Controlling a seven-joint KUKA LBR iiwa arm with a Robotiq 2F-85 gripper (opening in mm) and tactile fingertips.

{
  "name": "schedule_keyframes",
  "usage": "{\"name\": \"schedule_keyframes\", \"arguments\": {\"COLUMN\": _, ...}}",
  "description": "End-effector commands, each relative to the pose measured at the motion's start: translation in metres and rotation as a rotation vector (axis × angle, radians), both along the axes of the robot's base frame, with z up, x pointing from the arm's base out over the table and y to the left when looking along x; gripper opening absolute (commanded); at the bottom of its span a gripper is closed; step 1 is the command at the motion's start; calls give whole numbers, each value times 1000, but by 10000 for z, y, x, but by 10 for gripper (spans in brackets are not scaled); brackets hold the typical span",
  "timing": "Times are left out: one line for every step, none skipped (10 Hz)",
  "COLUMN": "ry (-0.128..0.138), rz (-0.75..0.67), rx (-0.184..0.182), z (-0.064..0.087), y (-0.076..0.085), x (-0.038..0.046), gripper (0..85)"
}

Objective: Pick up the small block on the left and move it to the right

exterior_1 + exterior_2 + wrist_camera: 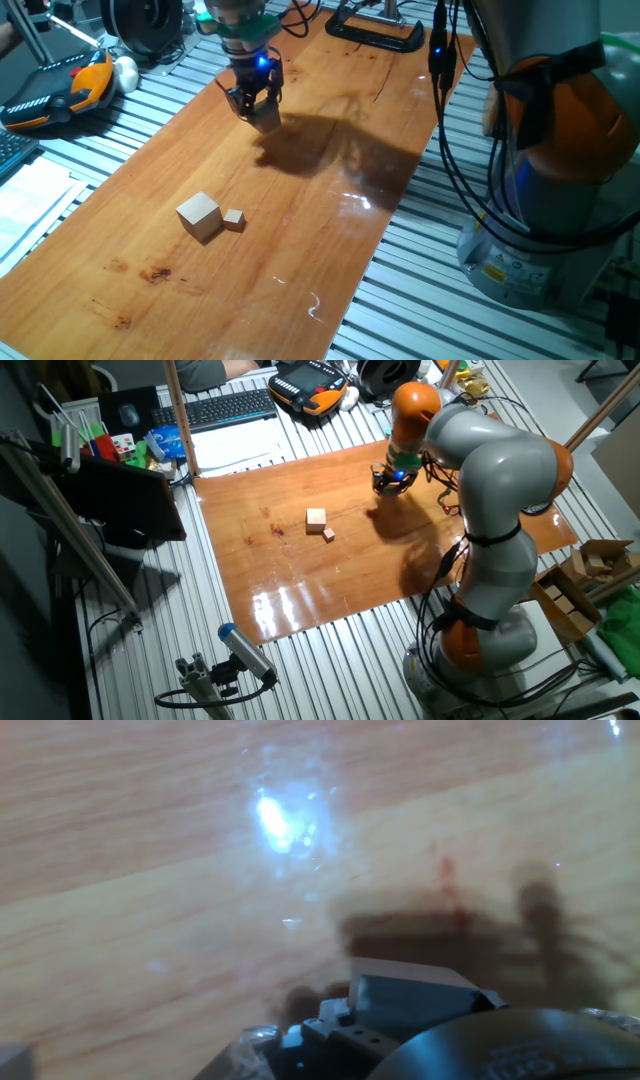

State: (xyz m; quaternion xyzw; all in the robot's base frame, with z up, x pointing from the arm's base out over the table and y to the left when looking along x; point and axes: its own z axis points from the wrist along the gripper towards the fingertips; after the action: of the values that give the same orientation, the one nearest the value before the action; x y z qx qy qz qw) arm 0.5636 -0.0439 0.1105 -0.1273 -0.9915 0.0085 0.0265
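End effector (256,106) grips small block (265,118) above the board.

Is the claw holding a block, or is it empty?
Holding one, it seems: the claw is shut on a small block, which shows pale between its fingers.

Three wooden blocks (199,215), one hand (254,107)

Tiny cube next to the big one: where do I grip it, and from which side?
Come straight down from above onto the tiny cube. Close on the two side faces that run away from the bigger cube. That cube sits close against it, so the face between them likely has no room for a finger.
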Motion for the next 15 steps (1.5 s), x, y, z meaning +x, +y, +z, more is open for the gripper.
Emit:
{"name": "schedule_keyframes", "arguments": {"ry": 0, "rz": -2, "rx": 7, "z": 3, "y": 16, "x": -14, "gripper": 7}}
{"name": "schedule_keyframes", "arguments": {"ry": 0, "rz": 0, "rx": 5, "z": 2, "y": 22, "x": -34, "gripper": 7}}
{"name": "schedule_keyframes", "arguments": {"ry": -5, "rz": -2, "rx": 4, "z": -3, "y": 29, "x": -62, "gripper": 7}}
{"name": "schedule_keyframes", "arguments": {"ry": -12, "rz": 0, "rx": -1, "z": 0, "y": 32, "x": -90, "gripper": 7}}
{"name": "schedule_keyframes", "arguments": {"ry": -24, "rz": 6, "rx": -5, "z": 14, "y": 32, "x": -114, "gripper": 7}}
{"name": "schedule_keyframes", "arguments": {"ry": -21, "rz": 18, "rx": -9, "z": 20, "y": 33, "x": -126, "gripper": 7}}
{"name": "schedule_keyframes", "arguments": {"ry": -21, "rz": 28, "rx": -22, "z": 20, "y": 34, "x": -134, "gripper": 7}}
{"name": "schedule_keyframes", "arguments": {"ry": -24, "rz": 60, "rx": -49, "z": 20, "y": 34, "x": -134, "gripper": 7}}
{"name": "schedule_keyframes", "arguments": {"ry": -37, "rz": 107, "rx": -71, "z": 20, "y": 34, "x": -134, "gripper": 7}}
{"name": "schedule_keyframes", "arguments": {"ry": -43, "rz": 161, "rx": -75, "z": 20, "y": 34, "x": -134, "gripper": 7}}
{"name": "schedule_keyframes", "arguments": {"ry": -62, "rz": 236, "rx": -84, "z": 20, "y": 34, "x": -134, "gripper": 7}}
{"name": "schedule_keyframes", "arguments": {"ry": -91, "rz": 287, "rx": -93, "z": 20, "y": 34, "x": -134, "gripper": 7}}
{"name": "schedule_keyframes", "arguments": {"ry": -86, "rz": 356, "rx": -78, "z": 20, "y": 34, "x": -134, "gripper": 7}}
{"name": "schedule_keyframes", "arguments": {"ry": -47, "rz": 369, "rx": -26, "z": 20, "y": 34, "x": -134, "gripper": 7}}
{"name": "schedule_keyframes", "arguments": {"ry": -34, "rz": 393, "rx": -35, "z": 20, "y": 34, "x": -134, "gripper": 7}}
